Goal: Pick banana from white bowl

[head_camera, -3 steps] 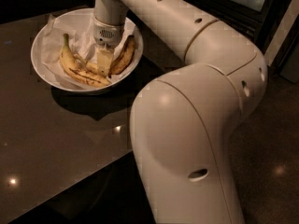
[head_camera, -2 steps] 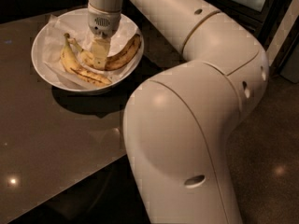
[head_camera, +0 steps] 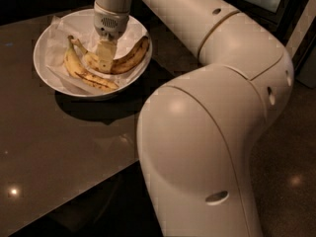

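Upper left of the frame, the white bowl [head_camera: 40, 64] sits on a dark glossy table [head_camera: 59, 147], lined with crumpled paper. Down inside it, the gripper [head_camera: 104, 57] stands over the left end of the banana [head_camera: 129, 58], whose long axis runs up-right toward its browned tip; whether it grips cannot be told. A brighter banana [head_camera: 84, 74] curves just left. The banana's skin is mottled and looks soft; the arm [head_camera: 207, 132] is smooth cream.
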You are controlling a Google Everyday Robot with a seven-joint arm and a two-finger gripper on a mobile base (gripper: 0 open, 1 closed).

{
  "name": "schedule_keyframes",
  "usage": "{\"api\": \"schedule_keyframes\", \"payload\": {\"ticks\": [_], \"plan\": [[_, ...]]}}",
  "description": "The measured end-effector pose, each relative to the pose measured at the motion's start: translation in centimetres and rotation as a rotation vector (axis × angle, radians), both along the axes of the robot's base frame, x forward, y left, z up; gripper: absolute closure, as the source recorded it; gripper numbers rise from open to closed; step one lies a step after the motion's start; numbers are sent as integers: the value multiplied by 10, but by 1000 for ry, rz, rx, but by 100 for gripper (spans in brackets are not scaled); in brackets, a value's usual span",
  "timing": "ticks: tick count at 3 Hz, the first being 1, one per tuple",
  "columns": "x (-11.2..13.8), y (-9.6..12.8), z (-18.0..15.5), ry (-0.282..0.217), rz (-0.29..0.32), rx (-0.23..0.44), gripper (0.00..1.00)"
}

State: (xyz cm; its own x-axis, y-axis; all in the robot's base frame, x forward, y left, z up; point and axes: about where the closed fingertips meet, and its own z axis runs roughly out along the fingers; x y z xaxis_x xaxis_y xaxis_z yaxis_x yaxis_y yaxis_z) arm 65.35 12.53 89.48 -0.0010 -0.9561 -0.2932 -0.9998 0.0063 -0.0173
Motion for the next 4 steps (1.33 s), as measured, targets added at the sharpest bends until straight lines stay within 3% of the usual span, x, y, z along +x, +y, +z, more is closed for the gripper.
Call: {"api": "schedule_keyframes", "payload": {"ticks": [1,2,3,4], "plan": [[-12,-2,12,5,-3,-4,100],[-24,1,48,-36,-18,-56,100],[-18,8,49,-60,-23,-30,100],[-30,4,50,-47,-20,-15,100]]}}
